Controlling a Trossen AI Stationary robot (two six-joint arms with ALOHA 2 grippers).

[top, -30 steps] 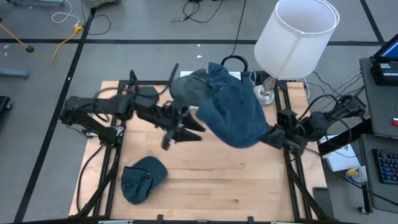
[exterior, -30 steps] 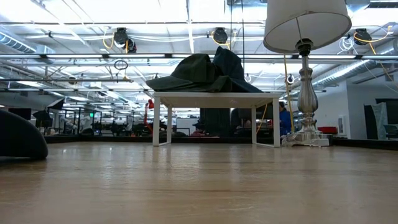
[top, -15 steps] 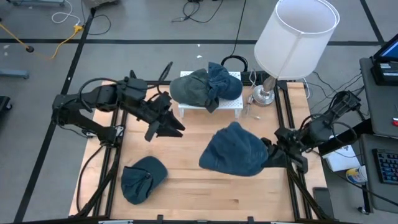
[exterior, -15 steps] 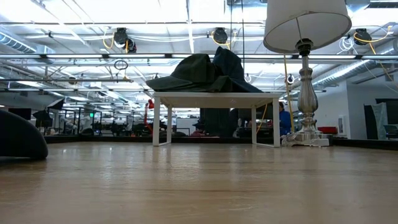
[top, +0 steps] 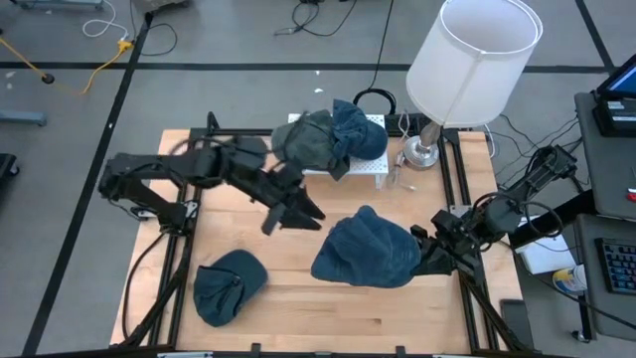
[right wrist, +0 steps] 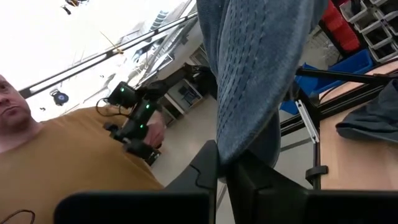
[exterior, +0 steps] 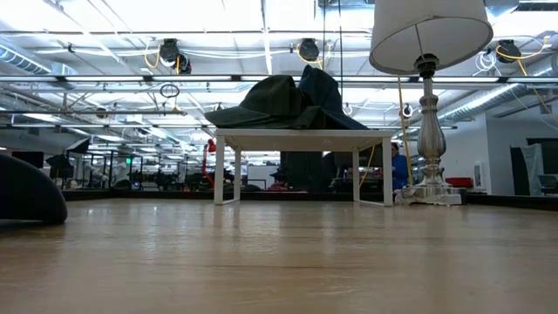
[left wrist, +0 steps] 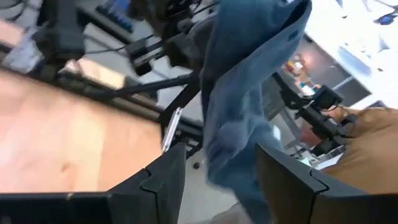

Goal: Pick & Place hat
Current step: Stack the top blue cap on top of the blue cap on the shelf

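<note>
Blue hat long axis left-right, hanging from right gripper

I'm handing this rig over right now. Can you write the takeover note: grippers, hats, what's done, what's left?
Right gripper: shut on the blue hat, held above the table's right half.
Left gripper: open, empty, over the table's middle.
Two hats lie piled on the white stand at the back edge; one dark hat lies front left.
Left: set down the held hat, then handle the dark one.
</note>
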